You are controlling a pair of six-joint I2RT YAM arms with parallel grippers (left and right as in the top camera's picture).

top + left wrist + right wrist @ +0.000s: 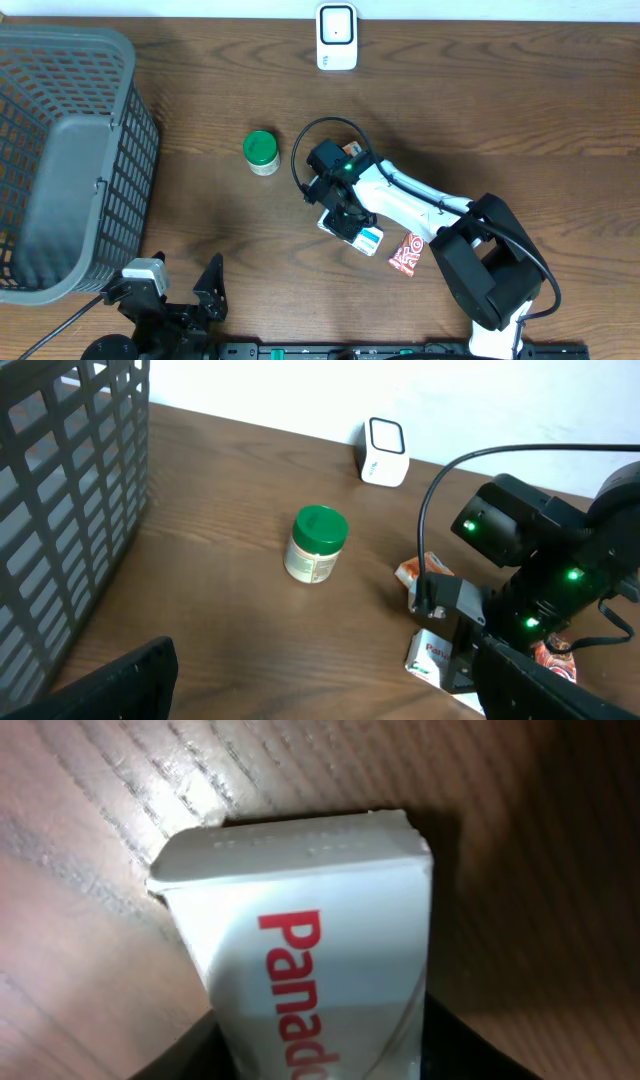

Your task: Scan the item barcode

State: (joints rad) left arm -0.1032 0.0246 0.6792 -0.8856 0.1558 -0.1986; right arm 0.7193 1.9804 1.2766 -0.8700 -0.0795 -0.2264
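Dark wooden table point(500, 100), white wall point(300, 390); left claw point(180, 285) spread, right claw point(348, 222) astride box point(320, 920).

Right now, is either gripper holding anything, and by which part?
The left gripper is open and empty. The right gripper has its fingers either side of the white box near one end; whether they clamp it cannot be told.

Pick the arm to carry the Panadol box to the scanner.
Right. The right gripper is down over the Panadol box, straddling it; the left gripper sits open at the table edge, well away.
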